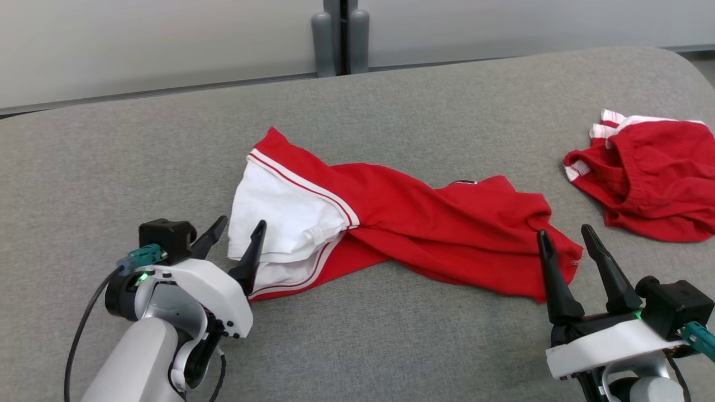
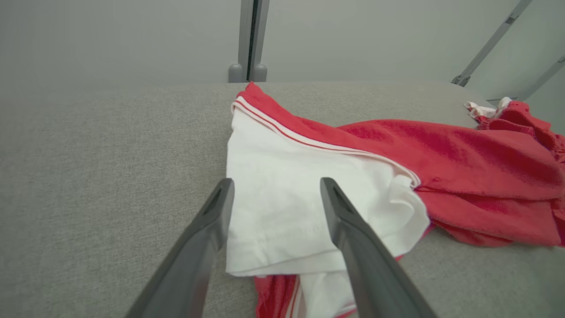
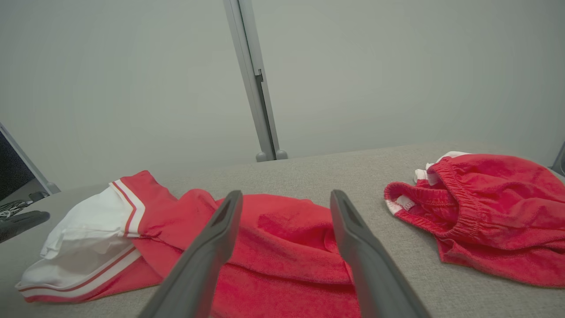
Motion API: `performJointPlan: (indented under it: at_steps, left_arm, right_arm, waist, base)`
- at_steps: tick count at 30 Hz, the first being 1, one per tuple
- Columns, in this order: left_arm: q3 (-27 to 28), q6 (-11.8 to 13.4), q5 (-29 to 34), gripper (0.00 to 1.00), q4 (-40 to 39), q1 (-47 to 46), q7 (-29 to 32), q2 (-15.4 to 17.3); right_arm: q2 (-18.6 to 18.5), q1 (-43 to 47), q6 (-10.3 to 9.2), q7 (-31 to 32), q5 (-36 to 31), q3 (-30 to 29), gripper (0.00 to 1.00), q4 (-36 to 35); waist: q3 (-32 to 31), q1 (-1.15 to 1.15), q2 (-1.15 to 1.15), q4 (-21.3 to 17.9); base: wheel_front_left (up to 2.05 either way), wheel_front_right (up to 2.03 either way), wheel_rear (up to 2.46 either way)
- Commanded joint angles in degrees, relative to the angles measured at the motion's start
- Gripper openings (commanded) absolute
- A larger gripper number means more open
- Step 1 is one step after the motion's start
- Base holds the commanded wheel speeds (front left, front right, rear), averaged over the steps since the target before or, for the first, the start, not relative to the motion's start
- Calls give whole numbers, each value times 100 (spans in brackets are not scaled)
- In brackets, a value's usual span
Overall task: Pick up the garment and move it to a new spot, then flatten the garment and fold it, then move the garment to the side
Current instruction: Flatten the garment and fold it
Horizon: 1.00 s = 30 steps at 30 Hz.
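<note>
A red garment with white sleeves and red-white trim (image 1: 402,218) lies twisted across the middle of the grey padded surface (image 1: 111,156). My left gripper (image 1: 241,230) is open at its white sleeve end, one finger over the white cloth and the other just left of it, nothing held. In the left wrist view the white sleeve (image 2: 282,207) lies between the two fingers (image 2: 212,221). My right gripper (image 1: 565,235) is open at the garment's red right end, its tips at the hem. In the right wrist view the red cloth (image 3: 287,238) sits between the fingers (image 3: 353,238).
A second red garment with an elastic waistband and white trim (image 1: 653,178) lies crumpled at the right edge of the surface. A grey post (image 1: 339,36) stands behind the far edge against a pale wall. Bare grey padding lies left and in front.
</note>
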Motion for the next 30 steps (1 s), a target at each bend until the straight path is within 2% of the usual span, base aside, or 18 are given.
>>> performJointPlan:
  at_steps: [1, 9, 10, 11, 12, 17, 23, 30]
  left_arm:
    - [49, -40, -97, 100, 96, -53, 32, -1]
    - [173, -74, -375, 100, 723, -253, 270, -15]
    - [163, -118, -402, 83, 737, -281, 252, -25]
    - [156, -147, -415, 33, 745, -298, 227, -24]
    - [143, -159, -385, 0, 741, -309, 184, -8]
    - [78, -203, -272, 0, 686, -271, 40, 50]
    - [-13, -174, -193, 0, 532, -322, 2, 72]
    - [-54, -111, -131, 0, 350, -367, -48, 107]
  right_arm:
    - [10, -67, -1, -58, 51, -1, 100, 8]
    - [44, -135, -1, -147, 87, -27, 100, 114]
    - [45, -140, -1, -153, 94, -29, 100, 125]
    - [44, -146, -1, -164, 94, -36, 100, 138]
    - [45, -154, -1, -167, 96, -48, 100, 156]
    - [-10, -118, -1, -112, 68, -177, 100, 376]
    - [-146, -61, -1, -104, 104, -441, 100, 1165]
    - [-188, -535, -1, -313, 127, -455, 100, 1953]
  waist:
    - [83, 0, 0, -88]
    - [246, 0, 0, -158]
    - [253, 0, 0, -151]
    - [256, 0, 0, -143]
    - [257, 0, 0, -134]
    - [243, 0, 0, -79]
    - [291, 0, 0, 51]
    - [414, 0, 0, 123]
  base:
    - [0, 0, 0]
    - [0, 0, 0]
    - [0, 0, 0]
    - [0, 0, 0]
    - [0, 0, 0]
    - [0, 0, 0]
    - [0, 0, 0]
    - [0, 0, 0]
